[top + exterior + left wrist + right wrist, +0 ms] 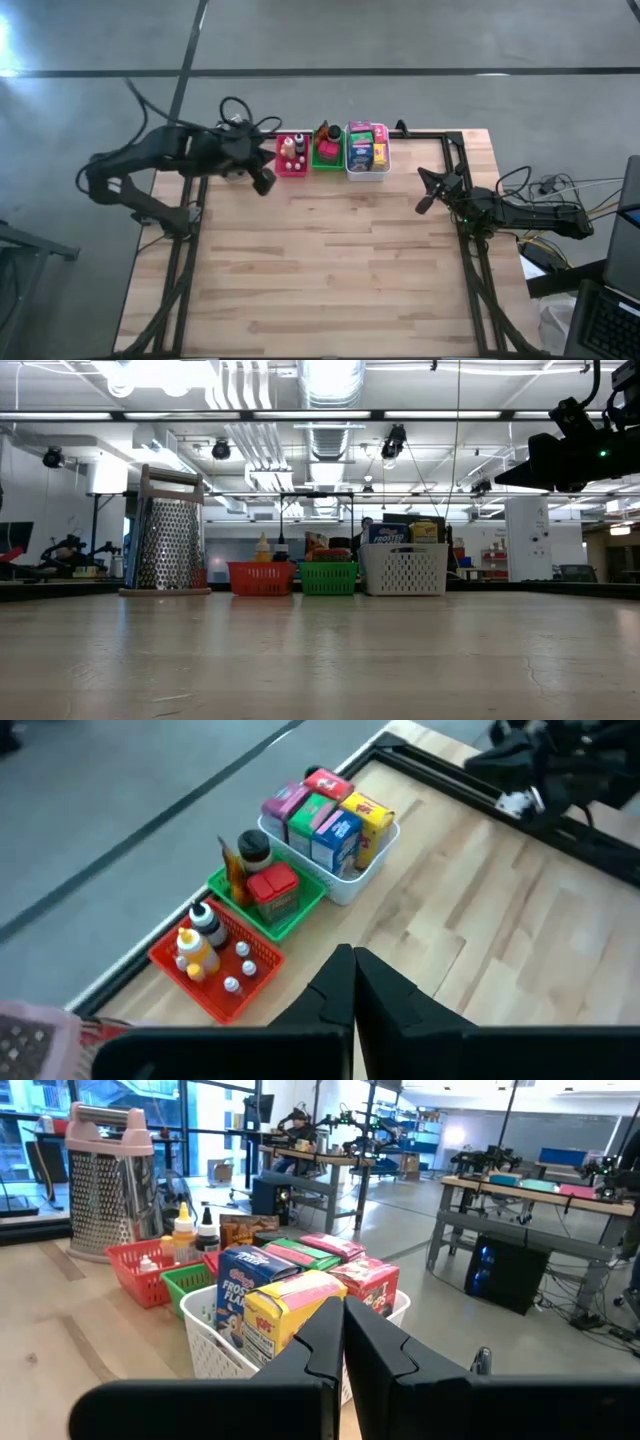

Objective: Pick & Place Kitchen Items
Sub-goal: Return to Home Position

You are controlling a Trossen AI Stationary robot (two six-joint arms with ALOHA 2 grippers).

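In the high view, a red bin (291, 166), green bin (326, 159) and white bin (367, 166) are lined up at twelve o'clock on the counter (330, 270). The left pincer (264, 182) is held at the red bin's seven o'clock, the right pincer (423, 204) near three o'clock.

In the low view, a grater (167, 532) is seen beside the red bin.

In the wrist views, both pincers are seen closed and empty. Bottles (197, 952) are held in the red bin, a jar (254, 849) in the green, packets (335, 832) in the white.

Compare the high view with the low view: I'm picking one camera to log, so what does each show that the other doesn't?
Only the high view shows the left gripper, beside the red plastic basket. Only the low view shows the upright metal box grater, standing left of that basket. Both show the red basket, the green plastic basket and the white plastic basket in a row, and the right arm at the table's right side.
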